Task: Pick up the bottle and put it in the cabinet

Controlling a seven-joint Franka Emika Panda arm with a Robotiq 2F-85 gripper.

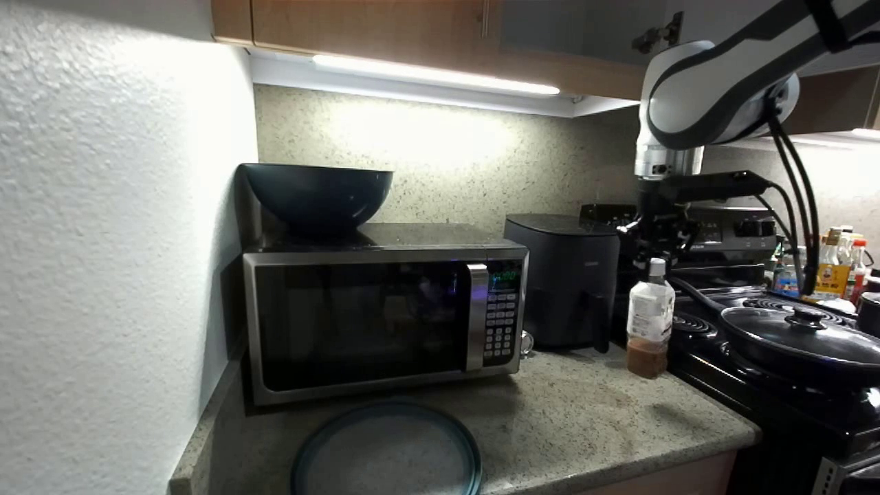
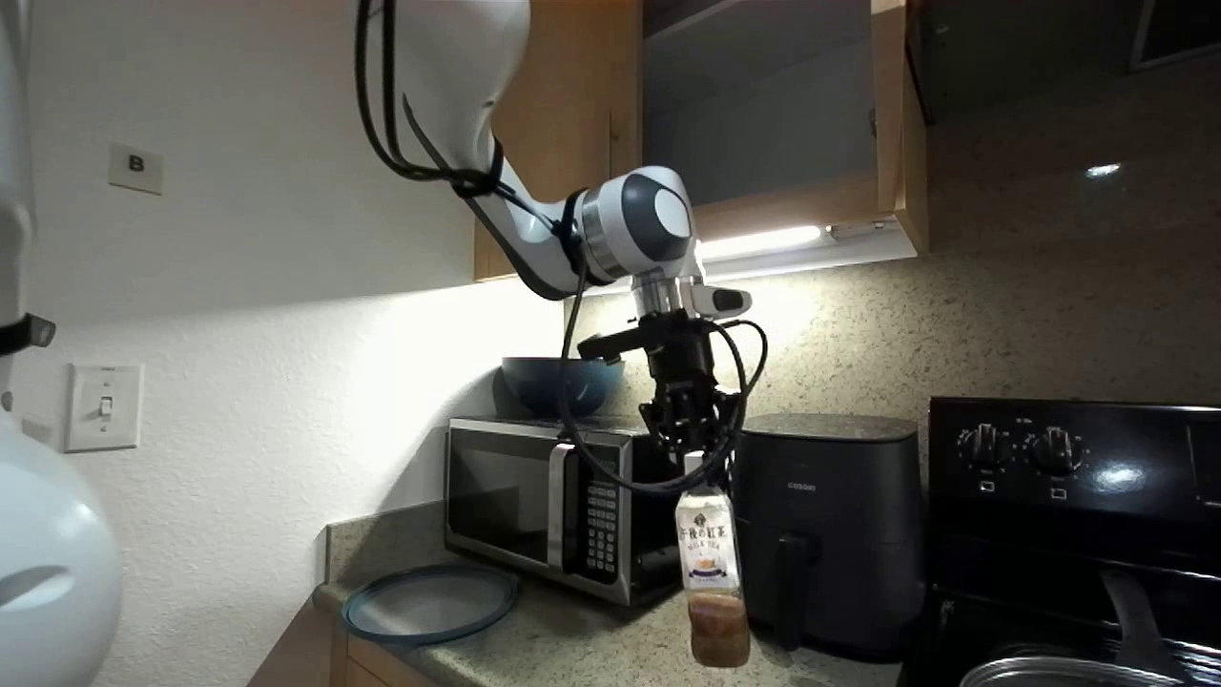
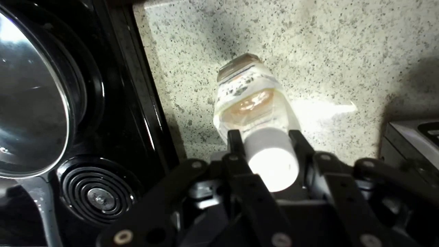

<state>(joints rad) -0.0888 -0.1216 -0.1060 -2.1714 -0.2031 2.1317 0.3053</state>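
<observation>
The bottle [image 1: 650,316], clear with a white cap, pale label and brown liquid at the bottom, hangs tilted over the counter beside the stove. It also shows in an exterior view [image 2: 708,553], where a cable crosses its neck, and in the wrist view [image 3: 252,103]. My gripper [image 3: 265,134] is shut on its cap, a finger on each side; it shows above the bottle in both exterior views [image 1: 656,254] [image 2: 694,444]. The base looks slightly off the counter; contact is hard to tell. The cabinet [image 1: 371,27] [image 2: 563,124] is above, with one door open and its interior showing [image 2: 754,124].
A microwave [image 1: 371,323] with a dark bowl [image 1: 316,196] on top stands left of a black air fryer [image 1: 564,282]. A round lid [image 1: 385,447] lies in front. A stove with a lidded pan [image 1: 804,337] is right. The open door [image 2: 901,124] sticks out.
</observation>
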